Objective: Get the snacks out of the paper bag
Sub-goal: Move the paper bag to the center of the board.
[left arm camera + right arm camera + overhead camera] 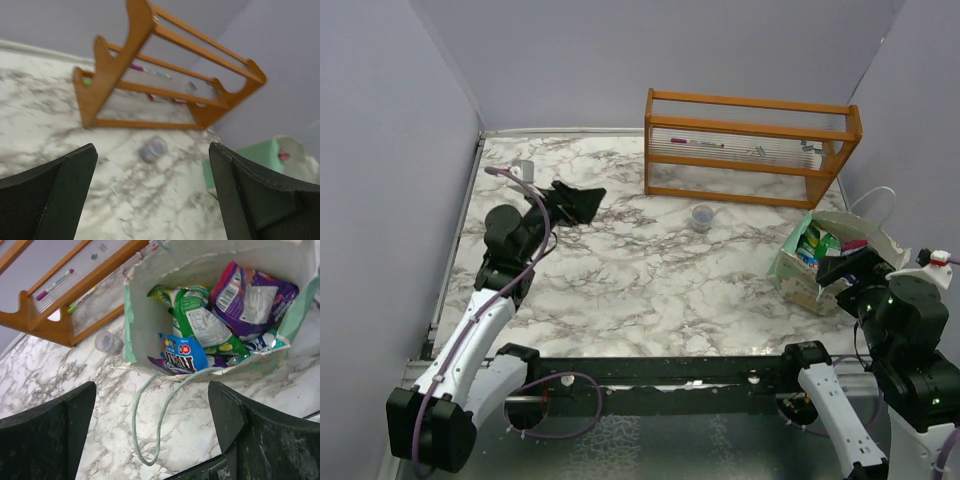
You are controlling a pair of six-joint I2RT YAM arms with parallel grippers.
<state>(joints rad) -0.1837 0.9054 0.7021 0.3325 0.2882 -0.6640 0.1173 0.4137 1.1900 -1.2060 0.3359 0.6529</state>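
Both grippers empty and spread wide; snacks [817,243] inside the paper bag [795,277] at the table's [650,290] right edge.
From above: left gripper [575,200] hangs open over the far left, well apart from the bag; right gripper [842,268] sits just beside the bag; a wooden rack [750,145] and small cup [702,216] stand behind. Left wrist: blurred; fingers apart, apparently nothing between them. Right wrist: fingers wide above the bag's mouth; green, purple and blue packets inside; string handle [150,430] loops out from the bag's rim.
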